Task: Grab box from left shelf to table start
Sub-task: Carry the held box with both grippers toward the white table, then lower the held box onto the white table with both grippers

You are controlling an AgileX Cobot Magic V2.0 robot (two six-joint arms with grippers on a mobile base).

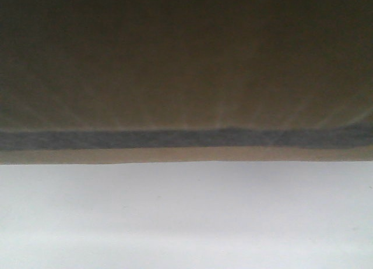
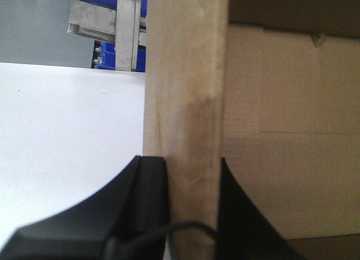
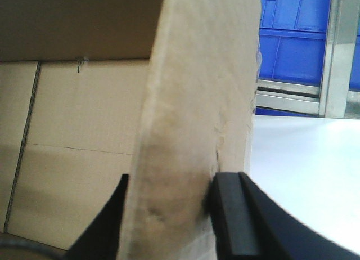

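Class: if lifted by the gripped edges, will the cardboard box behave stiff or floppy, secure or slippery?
The box is gripped by two cardboard sheets, so those may flex or crease between the fingers. Its matte surface probably resists slipping. Filling the front view, it might sag mid-span.

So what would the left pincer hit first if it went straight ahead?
The left pincer grips a wall of the large brown cardboard box, so that wall would jam deeper into its grip first. The silver metal rack behind looks farther off.

Dim, blurry box, v. bright table
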